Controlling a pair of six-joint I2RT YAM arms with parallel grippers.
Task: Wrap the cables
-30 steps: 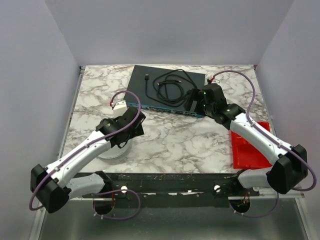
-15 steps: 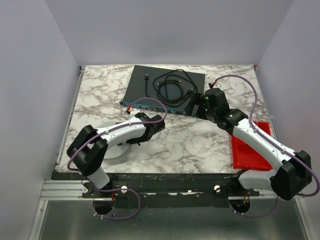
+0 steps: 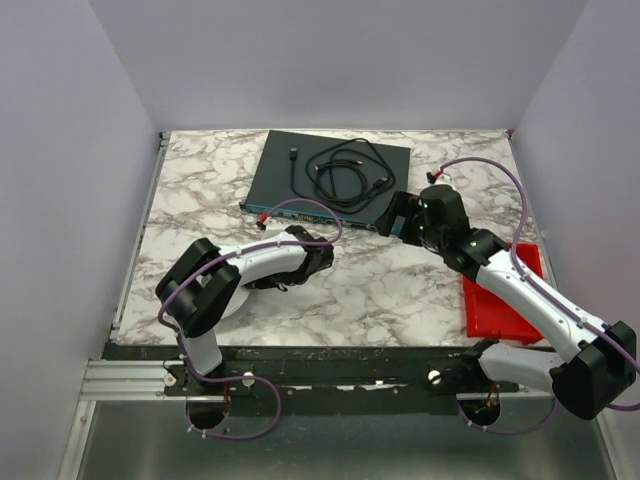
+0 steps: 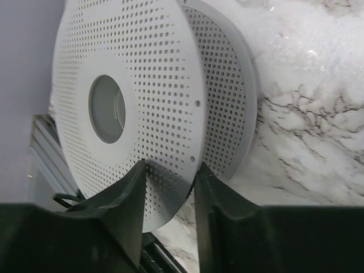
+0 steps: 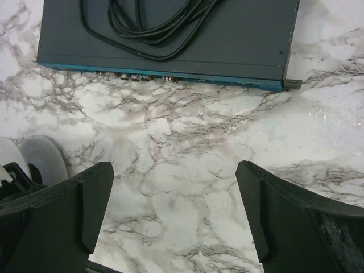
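The spool (image 4: 148,85) lies directly ahead of the left gripper (image 4: 169,170). Its 2 fingers are closing on the rim of the near perforated flange, 1 on each face, so the spool's axis runs from finger to finger. The right gripper (image 5: 173,193) hangs spread wide, well apart from the spool, near the dark box (image 3: 275,175). I count 1 spool, 2 black coiled cables (image 3: 345,170) and 1 red tray (image 3: 495,300). I cannot see the thin white wire.

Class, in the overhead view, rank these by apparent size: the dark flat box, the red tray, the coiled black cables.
1. dark flat box
2. red tray and coiled black cables: their footprints look alike, and the right arm hides part of the tray, so they are left unranked.
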